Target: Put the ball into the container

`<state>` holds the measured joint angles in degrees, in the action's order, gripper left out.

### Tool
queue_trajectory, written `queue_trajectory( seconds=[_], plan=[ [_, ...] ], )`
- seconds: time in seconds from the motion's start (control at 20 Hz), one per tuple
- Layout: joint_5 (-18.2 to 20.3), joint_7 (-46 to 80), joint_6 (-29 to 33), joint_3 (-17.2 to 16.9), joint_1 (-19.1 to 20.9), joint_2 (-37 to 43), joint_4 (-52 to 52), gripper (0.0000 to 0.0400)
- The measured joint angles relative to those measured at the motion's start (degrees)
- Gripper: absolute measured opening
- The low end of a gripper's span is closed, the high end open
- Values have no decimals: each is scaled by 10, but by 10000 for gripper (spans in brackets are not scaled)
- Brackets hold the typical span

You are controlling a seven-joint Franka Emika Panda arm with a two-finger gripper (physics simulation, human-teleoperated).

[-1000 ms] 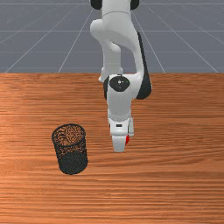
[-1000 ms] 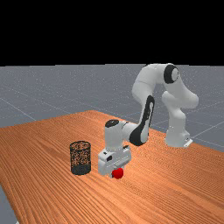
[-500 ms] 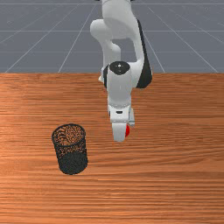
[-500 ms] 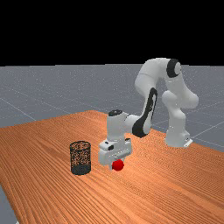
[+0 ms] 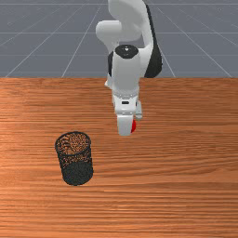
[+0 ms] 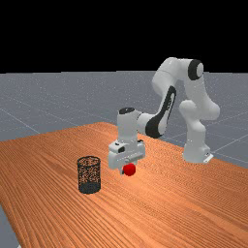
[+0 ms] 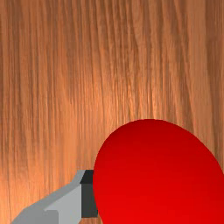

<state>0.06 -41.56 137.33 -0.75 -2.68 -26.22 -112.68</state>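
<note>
Clasped between its two fingers, the gripper [image 6: 127,168] holds a red ball [image 7: 157,175] aloft over the wooden table [image 5: 176,186]; well apart, toward the front view's left, a black mesh container [image 5: 77,173] stands upright.

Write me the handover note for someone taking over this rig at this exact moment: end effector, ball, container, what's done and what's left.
End effector: shut on the red ball, holding it above the table.
Container: black mesh, upright on the table, toward the front view's left from the end effector.
Done: ball gripped and lifted.
Left: ball is not yet in the container. Likely next: carry it over the container's open top, probably keeping it above the rim, then release.
</note>
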Motion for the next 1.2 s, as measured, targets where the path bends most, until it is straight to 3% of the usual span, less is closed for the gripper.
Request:
queue_trajectory(
  seconds=[0.3, 0.4, 0.6, 1.2],
  plan=[
    [15, -74, -1, 2, 41, -1, 0, 277],
    [18, -62, 11, -1, 42, 11, -13, 277],
    [-9, -37, -27, -13, 29, 23, 0, 277],
    [13, -114, -38, -19, 78, 42, 2, 277]
  ],
)
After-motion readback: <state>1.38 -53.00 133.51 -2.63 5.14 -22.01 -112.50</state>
